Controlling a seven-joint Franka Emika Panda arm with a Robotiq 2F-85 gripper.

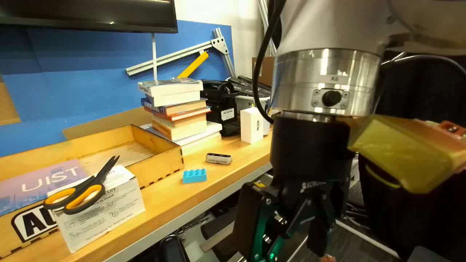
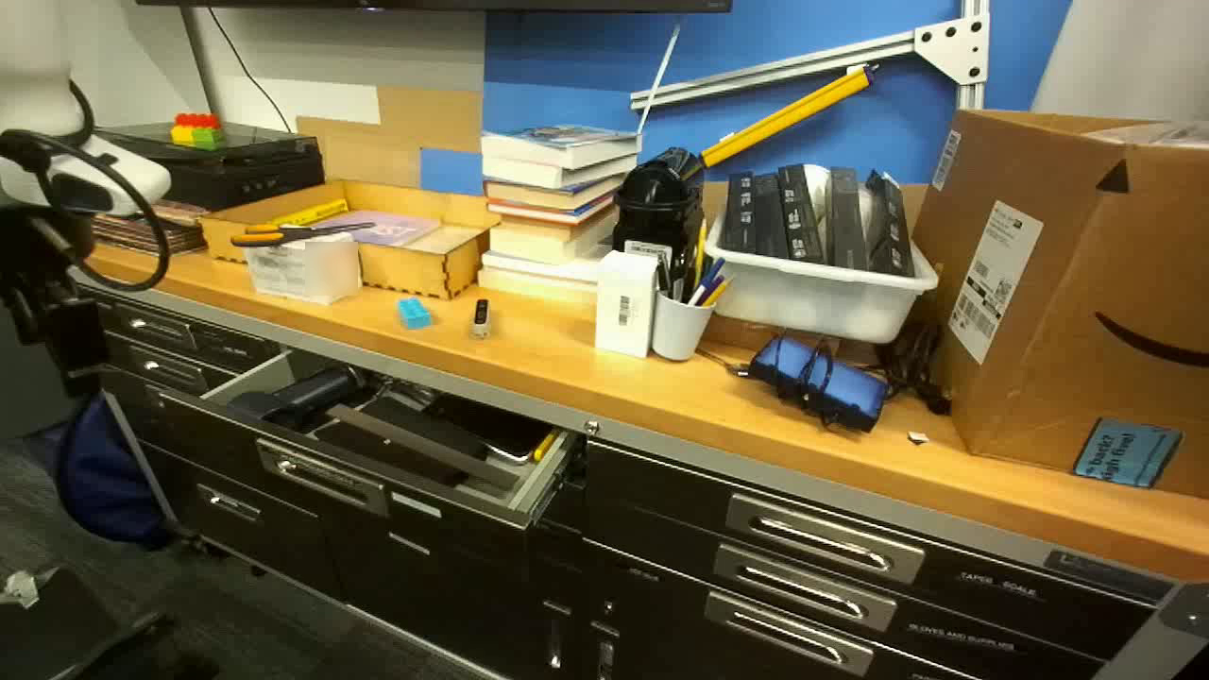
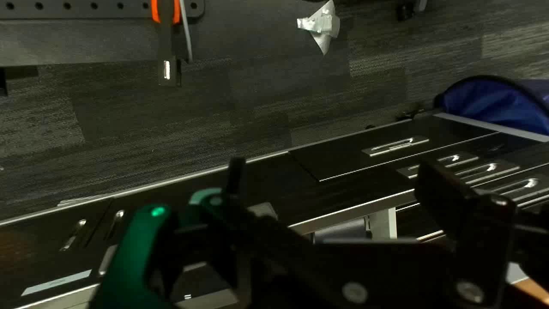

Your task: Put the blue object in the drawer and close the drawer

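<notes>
The small light-blue block (image 1: pixel 194 176) lies on the wooden bench top near its front edge. It also shows in an exterior view (image 2: pixel 414 314), left of a small grey device. The drawer (image 2: pixel 453 496) is pulled out below the bench and holds dark items. Its top edge shows in the wrist view (image 3: pixel 356 211). My gripper (image 1: pixel 282 236) points down in front of the bench. In the wrist view (image 3: pixel 334 180) its fingers are wide apart with nothing between them, over the cabinet front and drawer edge. The block is out of the wrist view.
Yellow-handled scissors (image 1: pixel 83 191) lie on a white box (image 1: pixel 105 211) beside a shallow wooden tray (image 1: pixel 160 163). The small device (image 1: pixel 218 158) is near the block. A book stack (image 2: pixel 557 208), white carton (image 2: pixel 625 302) and pen cup (image 2: pixel 680 326) stand farther along the bench.
</notes>
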